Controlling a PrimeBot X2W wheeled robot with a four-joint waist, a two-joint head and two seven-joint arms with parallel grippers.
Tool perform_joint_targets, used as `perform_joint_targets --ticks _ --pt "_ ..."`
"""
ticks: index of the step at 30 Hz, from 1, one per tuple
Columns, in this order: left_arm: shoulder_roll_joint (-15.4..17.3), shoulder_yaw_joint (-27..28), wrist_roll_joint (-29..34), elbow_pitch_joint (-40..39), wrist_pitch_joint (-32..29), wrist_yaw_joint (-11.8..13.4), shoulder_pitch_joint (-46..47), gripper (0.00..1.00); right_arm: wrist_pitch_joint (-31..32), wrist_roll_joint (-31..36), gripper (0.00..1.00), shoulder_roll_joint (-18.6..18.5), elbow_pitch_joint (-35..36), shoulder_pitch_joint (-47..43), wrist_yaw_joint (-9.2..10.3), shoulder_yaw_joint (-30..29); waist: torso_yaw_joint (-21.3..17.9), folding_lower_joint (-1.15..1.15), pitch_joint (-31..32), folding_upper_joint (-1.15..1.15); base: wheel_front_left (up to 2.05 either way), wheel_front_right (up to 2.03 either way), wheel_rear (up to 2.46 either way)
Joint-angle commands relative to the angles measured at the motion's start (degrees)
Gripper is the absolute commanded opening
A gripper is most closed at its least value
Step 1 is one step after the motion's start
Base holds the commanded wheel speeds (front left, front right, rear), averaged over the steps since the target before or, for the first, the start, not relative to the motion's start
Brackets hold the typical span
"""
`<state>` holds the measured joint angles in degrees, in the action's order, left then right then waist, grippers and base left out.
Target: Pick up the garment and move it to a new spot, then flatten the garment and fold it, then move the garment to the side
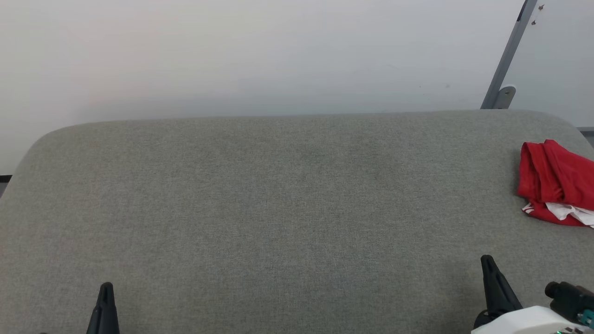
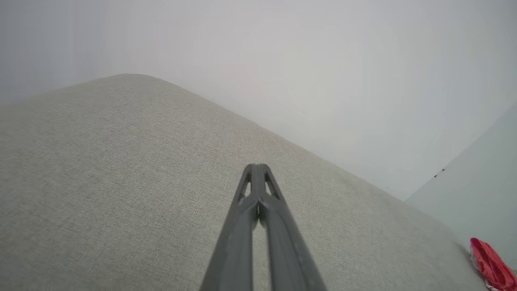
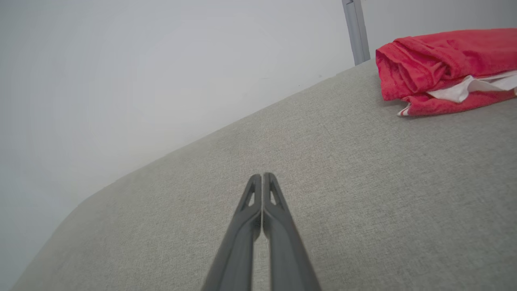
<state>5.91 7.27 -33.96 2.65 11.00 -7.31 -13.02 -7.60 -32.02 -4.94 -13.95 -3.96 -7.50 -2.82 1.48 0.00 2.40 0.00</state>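
The garment is a red bundle with white cloth peeking out, lying folded at the far right edge of the grey cushioned surface. The right wrist view has the garment at upper right; the left wrist view catches a sliver of the garment at lower right. My left gripper sits at the lower left, fingers pressed together, holding nothing. My right gripper is at the lower right, below and left of the garment, also shut and empty. Both wrist views show the left gripper and the right gripper with tips touching.
A pale wall stands behind the surface. A grey metal post with a bracket leans at the back right, just behind the garment. The surface's rounded corners fall away at left and right.
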Motion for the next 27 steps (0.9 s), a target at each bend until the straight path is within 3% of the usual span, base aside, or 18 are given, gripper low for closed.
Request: perform_joint_targets --ticks 1,27 --pt "0.43 -0.03 -2.18 -0.39 -0.43 -0.03 1.83 0.00 0.40 -2.08 0.00 -0.07 0.75 1.86 0.00 -0.35 -0.02 0.00 -0.03 0.00 0.00 0.00 0.00" --pt "-0.52 -0.63 -22.33 3.64 -6.19 -0.11 8.15 0.00 5.23 -22.61 0.00 0.67 0.56 4.98 0.00 -1.54 -0.38 0.00 -0.66 0.00 0.00 0.00 0.00"
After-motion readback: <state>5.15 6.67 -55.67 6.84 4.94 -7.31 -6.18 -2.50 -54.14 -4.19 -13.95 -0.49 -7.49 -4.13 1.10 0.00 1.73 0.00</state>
